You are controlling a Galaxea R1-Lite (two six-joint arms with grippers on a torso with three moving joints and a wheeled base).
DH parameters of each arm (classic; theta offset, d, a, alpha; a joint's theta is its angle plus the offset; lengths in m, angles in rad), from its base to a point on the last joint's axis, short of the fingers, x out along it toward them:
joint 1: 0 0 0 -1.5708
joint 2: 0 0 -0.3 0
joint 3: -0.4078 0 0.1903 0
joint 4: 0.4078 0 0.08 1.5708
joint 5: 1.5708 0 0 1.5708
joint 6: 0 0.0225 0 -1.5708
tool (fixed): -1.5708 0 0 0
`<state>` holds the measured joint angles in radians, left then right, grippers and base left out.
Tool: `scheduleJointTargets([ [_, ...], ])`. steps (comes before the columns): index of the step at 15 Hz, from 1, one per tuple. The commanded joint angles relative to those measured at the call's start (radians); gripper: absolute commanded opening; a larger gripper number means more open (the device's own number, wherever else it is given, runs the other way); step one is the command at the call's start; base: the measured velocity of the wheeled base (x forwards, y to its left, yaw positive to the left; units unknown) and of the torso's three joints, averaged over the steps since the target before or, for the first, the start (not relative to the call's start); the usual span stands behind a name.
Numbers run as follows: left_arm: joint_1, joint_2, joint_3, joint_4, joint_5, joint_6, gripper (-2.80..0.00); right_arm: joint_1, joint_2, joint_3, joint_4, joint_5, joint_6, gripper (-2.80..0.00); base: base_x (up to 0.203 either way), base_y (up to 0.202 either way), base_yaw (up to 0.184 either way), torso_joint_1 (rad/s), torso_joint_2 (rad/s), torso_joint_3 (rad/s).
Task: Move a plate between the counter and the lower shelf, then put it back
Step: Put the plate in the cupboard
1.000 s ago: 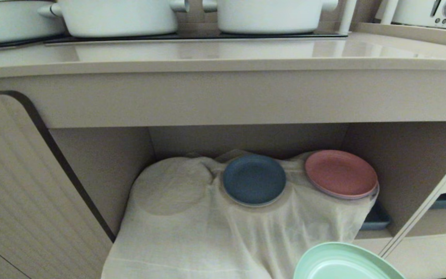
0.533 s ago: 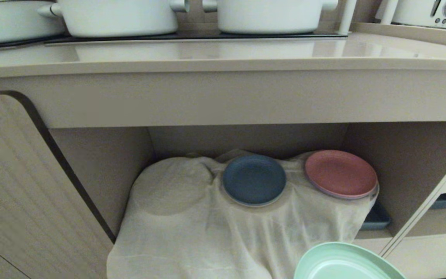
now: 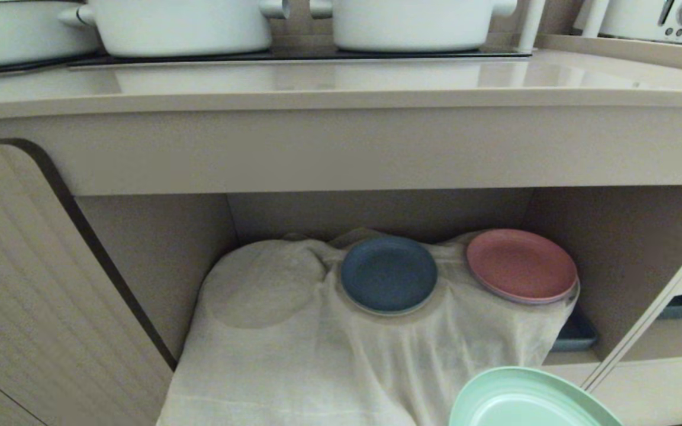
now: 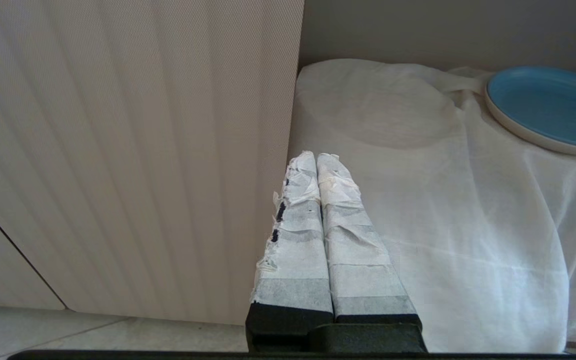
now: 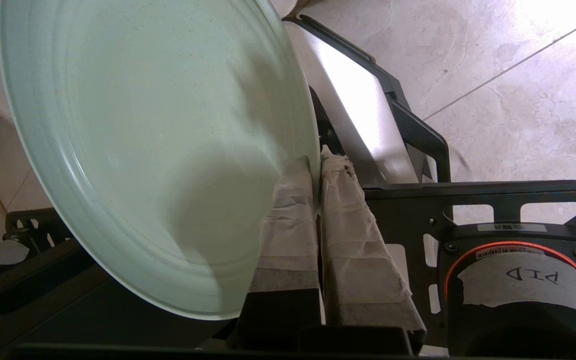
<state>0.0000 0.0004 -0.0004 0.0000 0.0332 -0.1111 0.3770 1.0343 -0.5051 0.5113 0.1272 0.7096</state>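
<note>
One leg at most looks done: the right gripper [image 5: 316,172] is clamped on the rim of the plate [image 3: 524,399], held in the air off the lower shelf [image 3: 293,355]'s front right corner, neither there nor on the counter [image 3: 341,83]; left gripper [image 4: 320,165] pressed closed, empty.

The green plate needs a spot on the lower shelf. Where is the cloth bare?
The white cloth lies bare between the ribbed door and the dark blue plate, and along its front. The right side is crowded: the pink plate sits beside the blue one.
</note>
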Motion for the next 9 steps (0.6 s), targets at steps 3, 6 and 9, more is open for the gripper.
scheduleJointTargets([
  [3,0.0,0.0,-0.001,0.0,0.001,-0.001,-2.8,0.002,0.0,0.0,0.003,0.0,0.004,-2.8,0.0,0.0,0.0,0.0,0.0,0.0],
  [6,0.0,0.0,0.0,0.0,0.001,-0.001,-2.8,0.002,0.0,0.0,0.003,0.002,0.004,-2.8,0.0,0.0,0.0,0.0,0.0,0.0],
  [9,0.0,0.0,0.0,0.0,0.001,-0.001,-2.8,0.002,0.001,0.0,0.003,0.002,0.004,-2.8,0.0,0.0,0.0,0.0,0.0,0.0],
])
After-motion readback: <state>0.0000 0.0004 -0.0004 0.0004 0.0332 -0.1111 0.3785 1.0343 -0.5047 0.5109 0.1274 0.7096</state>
